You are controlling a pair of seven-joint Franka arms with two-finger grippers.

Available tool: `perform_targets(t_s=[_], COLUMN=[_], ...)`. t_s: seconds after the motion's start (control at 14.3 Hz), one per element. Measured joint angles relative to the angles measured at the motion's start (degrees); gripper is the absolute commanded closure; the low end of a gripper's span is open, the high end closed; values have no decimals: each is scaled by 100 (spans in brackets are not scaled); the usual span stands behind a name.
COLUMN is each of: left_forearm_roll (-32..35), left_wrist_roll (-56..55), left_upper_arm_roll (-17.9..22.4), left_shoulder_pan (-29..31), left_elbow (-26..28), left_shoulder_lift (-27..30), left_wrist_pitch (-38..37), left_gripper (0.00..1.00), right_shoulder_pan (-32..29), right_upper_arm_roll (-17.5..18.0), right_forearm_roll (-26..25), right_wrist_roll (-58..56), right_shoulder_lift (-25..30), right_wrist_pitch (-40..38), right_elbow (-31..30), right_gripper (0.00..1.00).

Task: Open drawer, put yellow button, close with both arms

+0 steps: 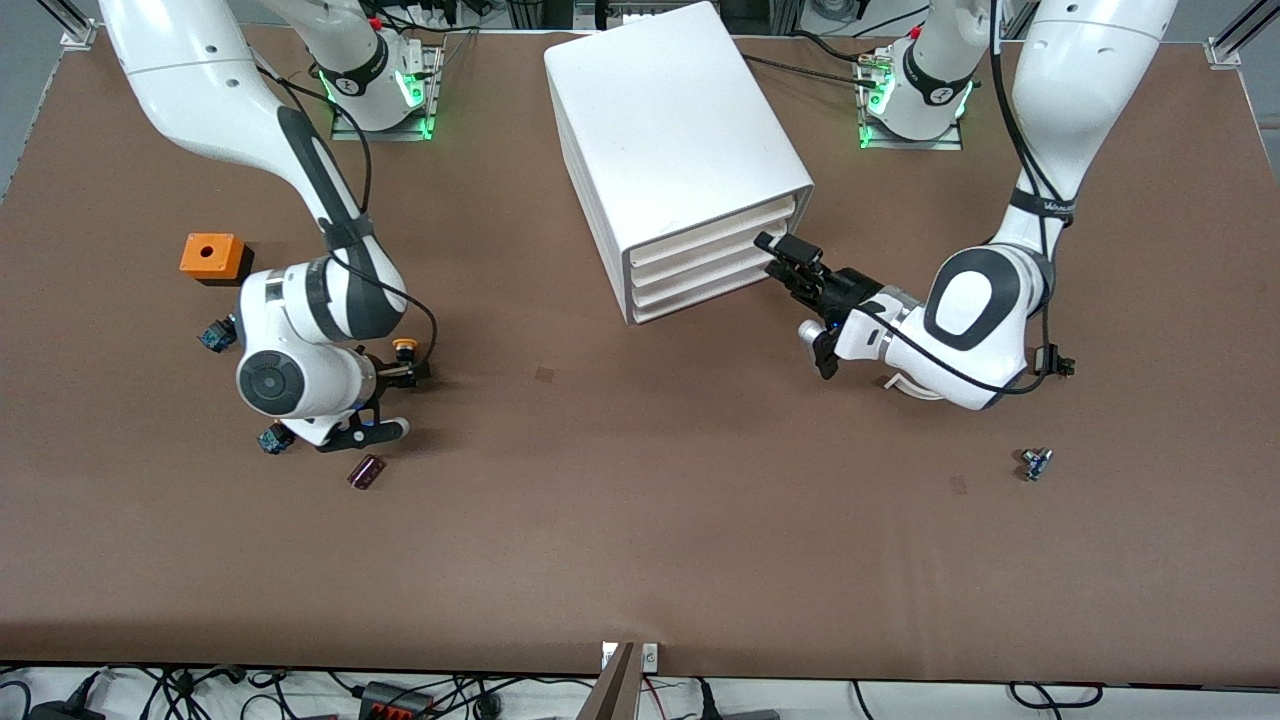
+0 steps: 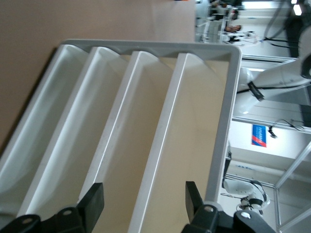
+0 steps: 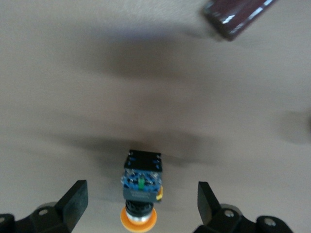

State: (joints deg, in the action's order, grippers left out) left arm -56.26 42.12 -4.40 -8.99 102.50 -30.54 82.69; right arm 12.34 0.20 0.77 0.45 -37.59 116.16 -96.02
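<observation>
- 2 arms working at once; landmark: cabinet [image 1: 672,150].
- Left gripper [image 1: 790,262] is at the cabinet's front, level with the upper drawers; fingers [image 2: 92,201] spread wide, nothing held. Left wrist view shows 4 drawer fronts, all shut.
- Drawer [image 1: 712,237], the top 1 of 4, is not yet pulled.
- Right gripper [image 1: 405,372] is low over the table, well apart from the cabinet toward the right arm's end. Jaws wide, with the button [image 3: 141,191] lying between them, ungripped.
- Button [image 1: 404,349] lies on the table on its side, yellow cap toward the gripper.
- Advice, left: hook the top front only, pull straight out along the drawer's run.
- Advice, right: centre on the body, not the round cap, then close.
</observation>
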Motion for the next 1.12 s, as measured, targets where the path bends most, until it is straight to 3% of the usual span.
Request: perform_targets(t_s=[0.56,0.63,0.77,0.84,1.12], left_forearm_roll=[-271,-276,-277,-277,-295], left_wrist_roll=[276,324,614,782,1029], left_upper_arm_roll=[-198,-238,-279,-279,-283], left_shoulder_pan=[-7,-9,-9,-6,-3], left_elbow=[512,544,598,624,656], left_shoulder_lift=[6,7,8,8,16], left_wrist_pitch=[-6,-5,-5,-5,8], left_gripper=[48,59,87,94,99], right_shoulder_pan=[7,7,7,8,11], right_upper_arm_roll=[-13,-13,-13,-13,-12], right_forearm_roll=[2,2,3,3,4], right_wrist_roll=[7,7,7,7,7], right_shoulder_lift=[-188,-189,-189,-189,-189], right_wrist_pitch=[-95,-123,-197,-257,-327], right_elbow=[-2,-2,-2,-3,-2], right_gripper=[0,5,26,29,32])
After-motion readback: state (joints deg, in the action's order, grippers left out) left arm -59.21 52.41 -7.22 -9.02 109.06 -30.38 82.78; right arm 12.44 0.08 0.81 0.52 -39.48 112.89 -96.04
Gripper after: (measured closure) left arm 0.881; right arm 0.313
